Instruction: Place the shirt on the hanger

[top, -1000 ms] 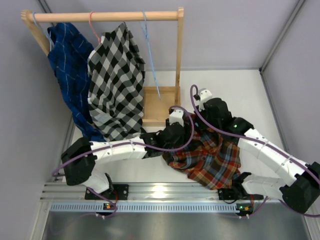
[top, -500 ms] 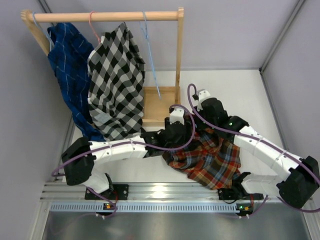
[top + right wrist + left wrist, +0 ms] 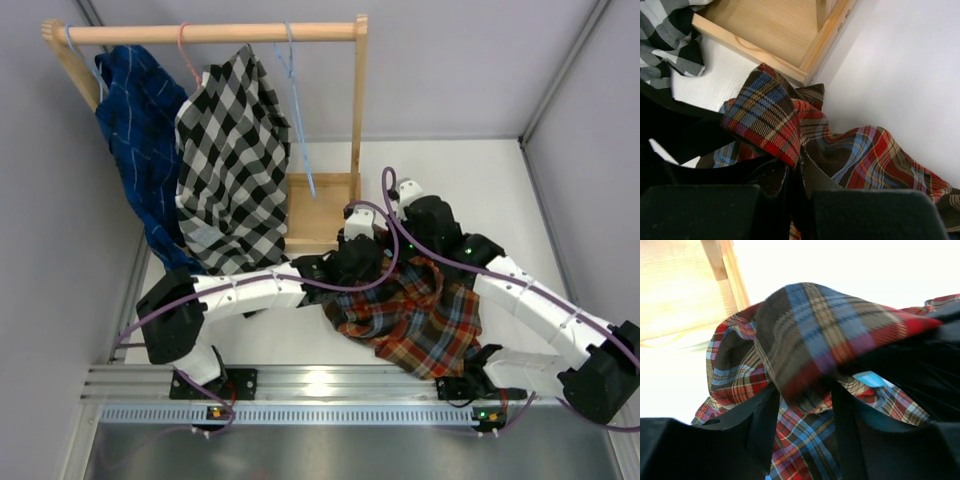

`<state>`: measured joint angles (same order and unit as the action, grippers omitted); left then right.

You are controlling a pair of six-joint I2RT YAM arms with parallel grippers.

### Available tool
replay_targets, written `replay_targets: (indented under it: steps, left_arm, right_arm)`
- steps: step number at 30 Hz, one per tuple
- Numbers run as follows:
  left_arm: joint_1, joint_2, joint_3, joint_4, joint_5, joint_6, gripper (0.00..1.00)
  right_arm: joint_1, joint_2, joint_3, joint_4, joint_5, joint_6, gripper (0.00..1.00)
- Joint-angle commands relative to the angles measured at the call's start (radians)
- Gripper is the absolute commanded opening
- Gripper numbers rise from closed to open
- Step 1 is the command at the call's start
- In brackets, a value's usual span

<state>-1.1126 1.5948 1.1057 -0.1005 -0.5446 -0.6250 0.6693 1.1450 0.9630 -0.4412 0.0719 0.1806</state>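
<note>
Tabletop (image 3: 470,170): white, walled by grey panels; wooden rack (image 3: 215,33) along the far edge, toward the far-left corner.
Shirt (image 3: 420,315): heaped by the near edge, right of middle; one fold raised just beside the rack's base.
Hanger (image 3: 300,130): bare, hooked on the rail, well apart from the heap.
Right pincer (image 3: 794,167): nearly closed, nipping the raised fold.
Left pincer (image 3: 802,395): fingers partway apart, cloth between; cannot tell whether gripping.
Risk: slipping out of so thin a nip; lifting a stray fold rather than the collar, leaving no opening for the hanger; snagging on the rack's base.
</note>
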Motion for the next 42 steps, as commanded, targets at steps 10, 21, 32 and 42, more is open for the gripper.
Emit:
replay_targets:
  steps: [10, 21, 32, 42]
  left_arm:
    - [0.016, -0.039, -0.095, 0.146, 0.017, 0.045, 0.35]
    - [0.017, -0.215, -0.093, -0.088, 0.011, -0.028, 0.0]
    - [0.022, -0.383, -0.188, -0.128, 0.276, -0.033, 0.0]
    - [0.022, -0.46, -0.325, 0.059, 0.319, -0.041, 0.0]
  right_arm:
    - [-0.008, -0.048, 0.045, 0.045, -0.159, 0.02, 0.0]
    - [-0.031, 0.008, 0.059, 0.009, -0.118, -0.026, 0.0]
    - [-0.036, -0.059, 0.293, -0.022, -0.237, 0.029, 0.63]
    - [0.113, 0.174, 0.727, -0.106, -0.115, 0.092, 0.64]
